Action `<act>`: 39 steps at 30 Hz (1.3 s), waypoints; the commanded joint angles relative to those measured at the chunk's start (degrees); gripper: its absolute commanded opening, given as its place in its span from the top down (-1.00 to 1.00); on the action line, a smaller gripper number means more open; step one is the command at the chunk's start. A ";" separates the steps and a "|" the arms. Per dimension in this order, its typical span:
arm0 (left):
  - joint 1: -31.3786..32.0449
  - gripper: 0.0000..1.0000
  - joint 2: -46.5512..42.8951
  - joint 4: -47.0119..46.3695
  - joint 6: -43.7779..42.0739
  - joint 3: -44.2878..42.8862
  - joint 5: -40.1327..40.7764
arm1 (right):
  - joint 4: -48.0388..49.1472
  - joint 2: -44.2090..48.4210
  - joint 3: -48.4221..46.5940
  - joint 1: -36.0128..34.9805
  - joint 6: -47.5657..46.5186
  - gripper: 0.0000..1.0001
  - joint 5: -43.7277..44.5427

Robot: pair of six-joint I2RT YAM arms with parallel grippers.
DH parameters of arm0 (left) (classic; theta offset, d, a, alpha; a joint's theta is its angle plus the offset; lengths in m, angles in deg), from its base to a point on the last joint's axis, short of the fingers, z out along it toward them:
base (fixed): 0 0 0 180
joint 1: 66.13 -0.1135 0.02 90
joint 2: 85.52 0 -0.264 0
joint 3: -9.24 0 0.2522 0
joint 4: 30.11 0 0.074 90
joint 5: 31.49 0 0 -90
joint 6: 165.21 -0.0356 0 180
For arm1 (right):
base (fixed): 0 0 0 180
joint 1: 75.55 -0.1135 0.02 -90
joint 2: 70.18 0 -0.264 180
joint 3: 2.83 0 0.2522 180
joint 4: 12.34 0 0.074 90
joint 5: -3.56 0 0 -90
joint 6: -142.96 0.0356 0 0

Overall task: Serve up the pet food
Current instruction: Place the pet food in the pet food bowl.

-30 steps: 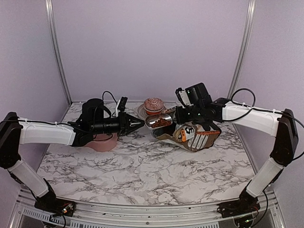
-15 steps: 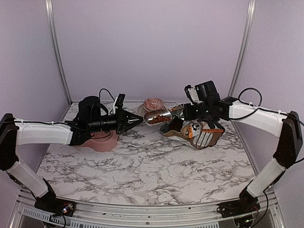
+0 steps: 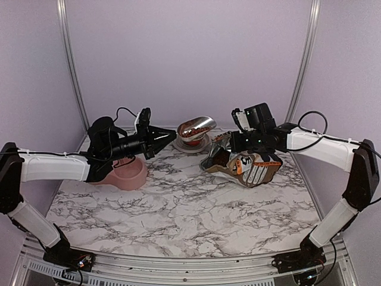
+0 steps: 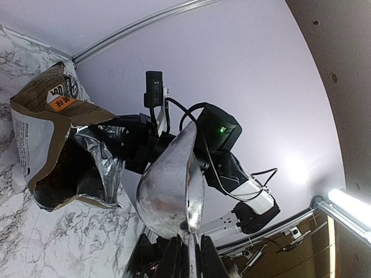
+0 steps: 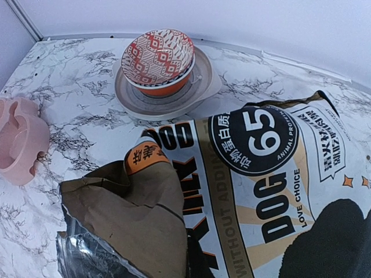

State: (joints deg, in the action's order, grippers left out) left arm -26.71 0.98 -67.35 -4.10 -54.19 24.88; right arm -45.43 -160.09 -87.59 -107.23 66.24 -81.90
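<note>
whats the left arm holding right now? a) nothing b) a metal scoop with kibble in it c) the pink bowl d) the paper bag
B: the left arm's jaws are shut on the handle of the metal scoop, which has pet food in it; the pink bowl sits free on the table, and the right arm's jaws hold the paper bag.

1 scoop [image 3: 196, 126], 1 bag [image 3: 256, 170], 1 plate [image 5: 200, 87], 1 bowl [image 3: 128, 174], 1 patterned bowl
</note>
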 commanded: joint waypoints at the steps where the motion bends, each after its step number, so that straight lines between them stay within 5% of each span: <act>1: -2.38 1.00 -1.37 -6.79 8.87 1.67 -0.02 | 2.59 2.28 -0.37 1.41 -0.26 1.00 3.24; 39: -12.03 1.00 -18.15 2.25 0.74 22.06 5.41 | 5.17 2.20 1.58 1.44 1.74 1.00 0.42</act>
State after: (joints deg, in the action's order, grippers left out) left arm -36.96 -12.81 -64.81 -1.52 -34.01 30.11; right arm -43.40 -159.74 -85.95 -107.23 66.74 -83.15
